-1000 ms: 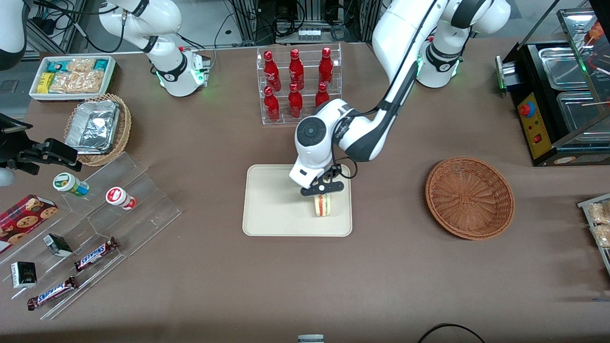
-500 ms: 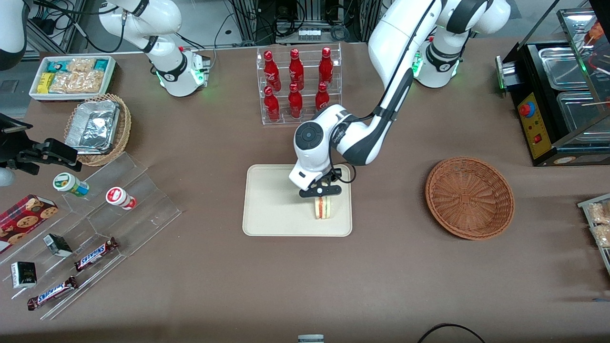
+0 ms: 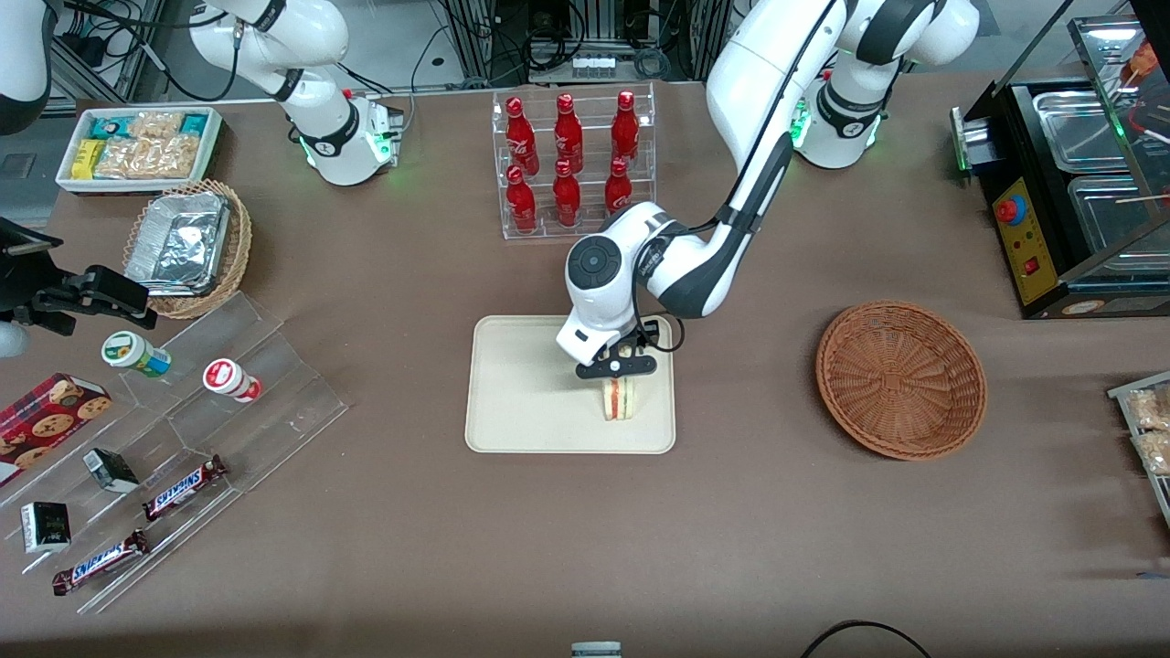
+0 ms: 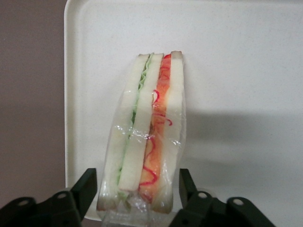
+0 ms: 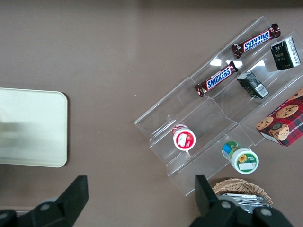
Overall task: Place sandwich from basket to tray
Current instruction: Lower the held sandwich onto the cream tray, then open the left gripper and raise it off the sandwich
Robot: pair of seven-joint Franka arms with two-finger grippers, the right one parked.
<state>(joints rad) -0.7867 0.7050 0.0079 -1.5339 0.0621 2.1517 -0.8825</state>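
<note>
Gripper (image 3: 617, 366) of ours hangs over the tray (image 3: 512, 402), just above the sandwich (image 3: 620, 399). From the wrist we see its fingers (image 4: 87, 187) spread, one on each side of the sandwich (image 4: 147, 137), with slim gaps between pads and wrap, so we hold nothing. We see the sandwich standing on its edge on the tray (image 4: 246, 71), near the rim toward our working arm's end, cut side up with green and red-orange filling showing through clear film. It sits nearer the front camera than our gripper. Well apart, toward our working arm's end, we see the basket (image 3: 900, 379) on the table.
</note>
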